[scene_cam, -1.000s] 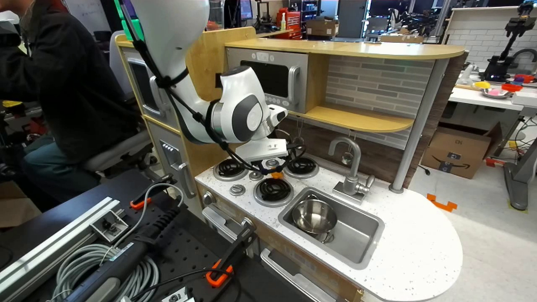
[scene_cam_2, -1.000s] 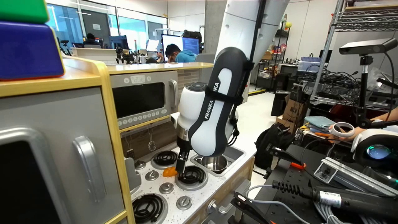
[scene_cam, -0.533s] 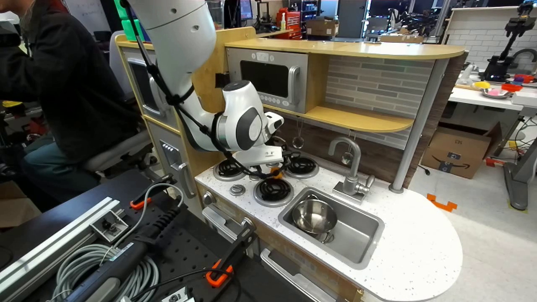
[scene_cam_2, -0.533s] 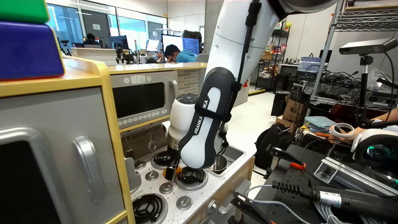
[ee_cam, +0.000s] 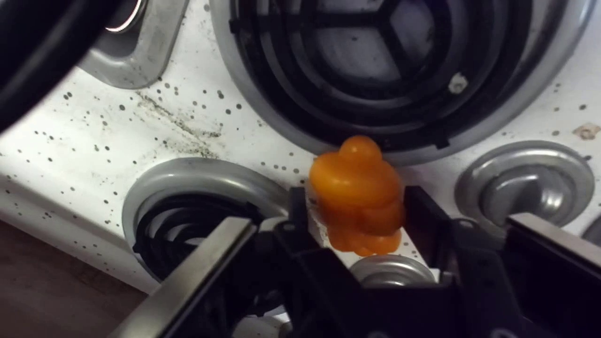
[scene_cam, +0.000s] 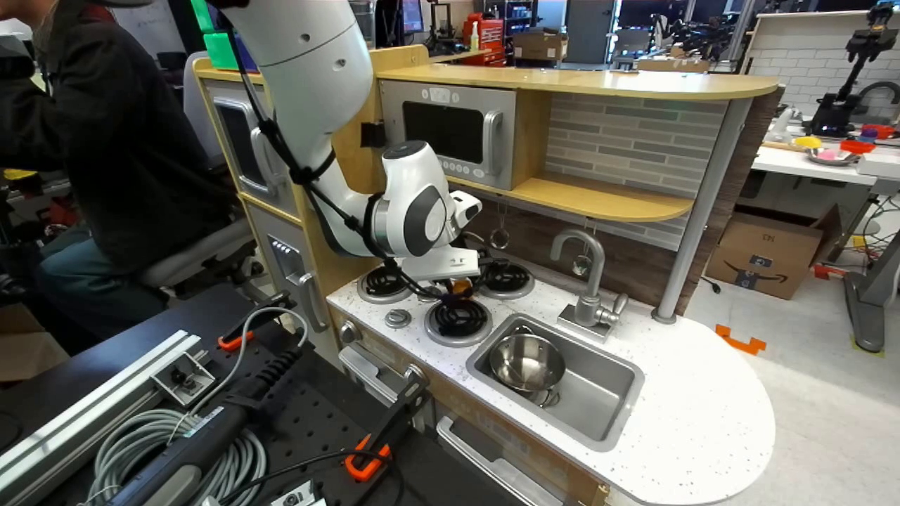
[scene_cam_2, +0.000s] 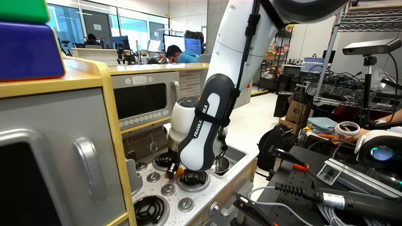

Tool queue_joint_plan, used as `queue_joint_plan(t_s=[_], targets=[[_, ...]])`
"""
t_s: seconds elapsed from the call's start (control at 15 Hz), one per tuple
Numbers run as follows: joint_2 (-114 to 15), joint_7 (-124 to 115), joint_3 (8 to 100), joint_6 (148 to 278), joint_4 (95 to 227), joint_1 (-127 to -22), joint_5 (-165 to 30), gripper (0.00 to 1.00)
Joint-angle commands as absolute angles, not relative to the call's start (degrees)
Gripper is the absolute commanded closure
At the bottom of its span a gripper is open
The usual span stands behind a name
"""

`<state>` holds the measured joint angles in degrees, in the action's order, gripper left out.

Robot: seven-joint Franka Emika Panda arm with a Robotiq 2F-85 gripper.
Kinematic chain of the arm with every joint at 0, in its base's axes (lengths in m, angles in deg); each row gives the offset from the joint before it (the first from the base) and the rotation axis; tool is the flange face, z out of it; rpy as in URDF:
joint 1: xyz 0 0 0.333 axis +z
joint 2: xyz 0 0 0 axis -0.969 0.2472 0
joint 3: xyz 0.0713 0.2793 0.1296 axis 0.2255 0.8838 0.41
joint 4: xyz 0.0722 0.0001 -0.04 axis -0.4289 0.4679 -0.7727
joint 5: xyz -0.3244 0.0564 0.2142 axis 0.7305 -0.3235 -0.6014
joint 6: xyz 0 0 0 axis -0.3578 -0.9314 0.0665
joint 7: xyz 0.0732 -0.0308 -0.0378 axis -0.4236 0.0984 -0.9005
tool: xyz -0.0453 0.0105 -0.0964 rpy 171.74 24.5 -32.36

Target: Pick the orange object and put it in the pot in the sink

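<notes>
"Where are you seeing the orange object (ee_cam: 355, 180)?"

"It is sitting just beside the front burner (scene_cam: 458, 320), between the fingers (ee_cam: 298, 211) of the end effector (ee_cam: 356, 202)."

"Is it lying on the white tabletop (scene_cam: 696, 400) or hanging above it?"

"I'm not able to tell. In both exterior views the end effector is hiding part of it."

"How are the fingers standing?"

"They are pointing down, partly apart, one on each side of it. The finger nearer the knob (ee_cam: 528, 183) is apparently touching the orange surface, while a sliver of white is showing along the opposite one. Whether they are gripping, I'm not managing to tell."

"And the pot (scene_cam: 527, 362)?"

"It is resting in the sink (scene_cam: 594, 397), toward the end nearest the burners, well apart from the end effector. The faucet (scene_cam: 596, 274) is rising behind the sink."

"What else are you noticing?"

"A grey microwave (scene_cam: 450, 133) is facing outward above the burners, and a person (scene_cam: 133, 140) in dark clothing is sitting in a grey chair (scene_cam: 200, 246)."
</notes>
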<state>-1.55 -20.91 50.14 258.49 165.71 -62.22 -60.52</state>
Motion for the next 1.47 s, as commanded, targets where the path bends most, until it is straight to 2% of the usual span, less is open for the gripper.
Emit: queue_joint_plan(t_s=[0.0,0.07,0.8,1.0,1.4], targets=[[-0.9,-20.6,52.5,256.8,163.5,-65.0,-59.3,0.75],[-1.3,-20.8,53.1,256.8,163.8,-65.8,-59.2,0.81],[-14.9,-29.4,68.9,249.2,177.3,-85.0,-60.1,0.82],[-15.3,-27.5,65.4,250.6,177.7,-84.6,-60.6,0.82],[-9.6,-20.1,52.1,248.2,171.0,-77.3,-60.2,0.82]])
